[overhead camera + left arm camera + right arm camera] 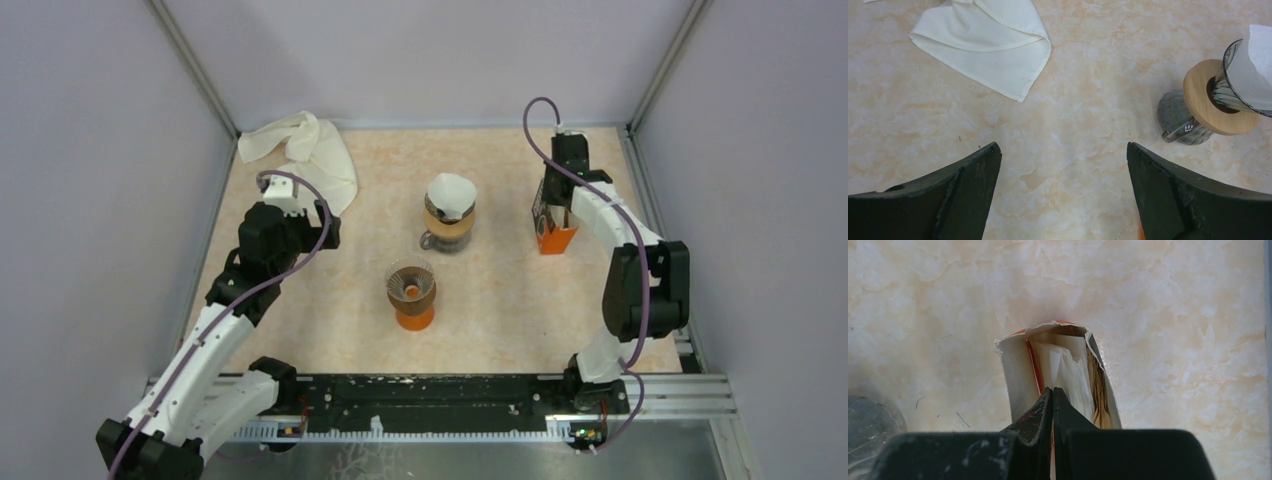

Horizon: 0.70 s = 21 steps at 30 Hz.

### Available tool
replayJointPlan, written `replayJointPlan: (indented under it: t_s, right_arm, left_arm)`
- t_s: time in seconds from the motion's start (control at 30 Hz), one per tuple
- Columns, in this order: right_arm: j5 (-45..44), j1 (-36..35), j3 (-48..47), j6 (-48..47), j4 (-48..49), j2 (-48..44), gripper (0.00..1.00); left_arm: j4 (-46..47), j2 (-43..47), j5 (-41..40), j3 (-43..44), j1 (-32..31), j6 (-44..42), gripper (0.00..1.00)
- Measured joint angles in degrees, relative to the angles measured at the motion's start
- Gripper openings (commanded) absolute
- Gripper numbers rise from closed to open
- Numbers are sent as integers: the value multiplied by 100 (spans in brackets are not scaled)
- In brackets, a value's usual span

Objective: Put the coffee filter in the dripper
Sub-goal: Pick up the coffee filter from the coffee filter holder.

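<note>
A glass dripper with a wooden collar (1200, 100) sits on a glass carafe (447, 238) at the table's centre, with a white coffee filter (450, 192) standing in it. A second, ribbed dripper on an orange base (411, 293) stands nearer, with no paper in it. At the right, an orange filter box (555, 238) stands open-topped. My right gripper (1053, 389) is shut, its tips in the box mouth against the white filters (1068, 370). I cannot tell whether a sheet is pinched. My left gripper (1063, 150) hangs wide open over bare table, left of the carafe.
A crumpled white cloth (310, 150) lies at the back left, just beyond my left gripper. Grey walls close the table on three sides. A black rail (430, 395) runs along the near edge between the arm bases.
</note>
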<state>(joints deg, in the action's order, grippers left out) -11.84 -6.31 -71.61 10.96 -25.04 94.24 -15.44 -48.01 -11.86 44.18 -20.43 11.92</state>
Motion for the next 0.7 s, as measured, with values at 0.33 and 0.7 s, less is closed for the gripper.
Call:
replayJointPlan:
  t_s: [0.33, 0.7]
  right_arm:
    - [83, 0, 0, -33, -133, -560, 0]
    - [125, 2, 0, -31, -133, -1058, 0]
  left_arm:
    - [2, 0, 278, 0, 9, 0, 100]
    - [7, 0, 826, -2, 24, -57, 100]
